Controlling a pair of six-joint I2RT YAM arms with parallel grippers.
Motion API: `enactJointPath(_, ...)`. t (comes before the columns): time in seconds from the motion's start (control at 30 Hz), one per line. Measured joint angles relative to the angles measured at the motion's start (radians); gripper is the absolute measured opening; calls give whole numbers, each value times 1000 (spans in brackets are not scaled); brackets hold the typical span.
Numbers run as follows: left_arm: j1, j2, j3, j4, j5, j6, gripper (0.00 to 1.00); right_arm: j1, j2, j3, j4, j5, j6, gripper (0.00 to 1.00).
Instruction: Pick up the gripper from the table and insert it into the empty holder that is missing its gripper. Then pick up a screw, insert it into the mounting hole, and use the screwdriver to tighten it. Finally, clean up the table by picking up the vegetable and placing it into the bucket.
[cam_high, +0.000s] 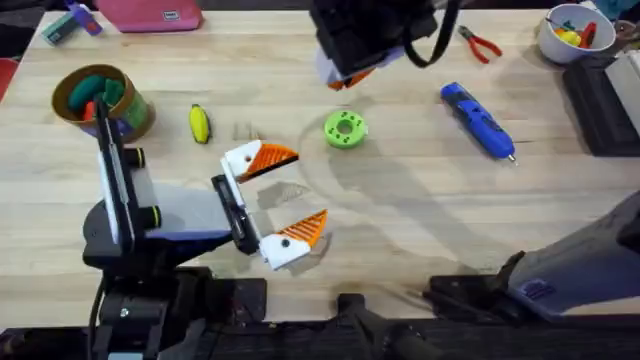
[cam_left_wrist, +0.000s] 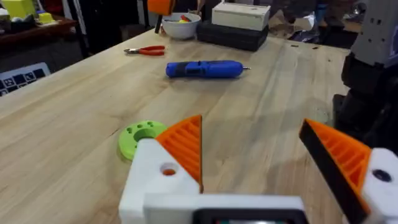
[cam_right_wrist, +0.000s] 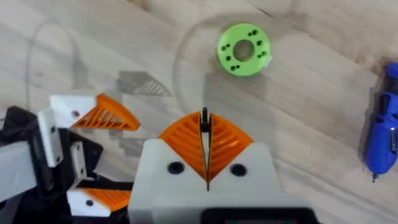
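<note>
Right gripper, raised under overhead cam, is clenched on thin dark screw; left gripper is released. Screw could be dropped w/ weak pinch.

Left gripper fingers spread wide, both orange ribbed pads fitted on white bases, hovering above bench. Green perforated disc lies just beyond one pad. Screwdriver on its side mid-bench. Red-handled pliers and white bowl near far edge.

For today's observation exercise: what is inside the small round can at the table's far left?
Inside the bucket, green and red toy pieces show above its tan rim. Whatever lies beneath them is covered. The yellow vegetable lies outside, on the table.
</note>
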Motion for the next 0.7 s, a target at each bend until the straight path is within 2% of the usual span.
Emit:
enactJointPath(0.33, 0, 0, 0, 0, 0, -2, 985, 91, 55, 157, -81, 0, -57, 6)
enactJointPath(0.53, 0, 0, 0, 0, 0, -2, 985, 141, 63, 190, -75, 0, -105, 6)
enactJointPath(0.7, 0, 0, 0, 0, 0, -2, 985, 198, 63, 199, -74, 0, -203, 6)
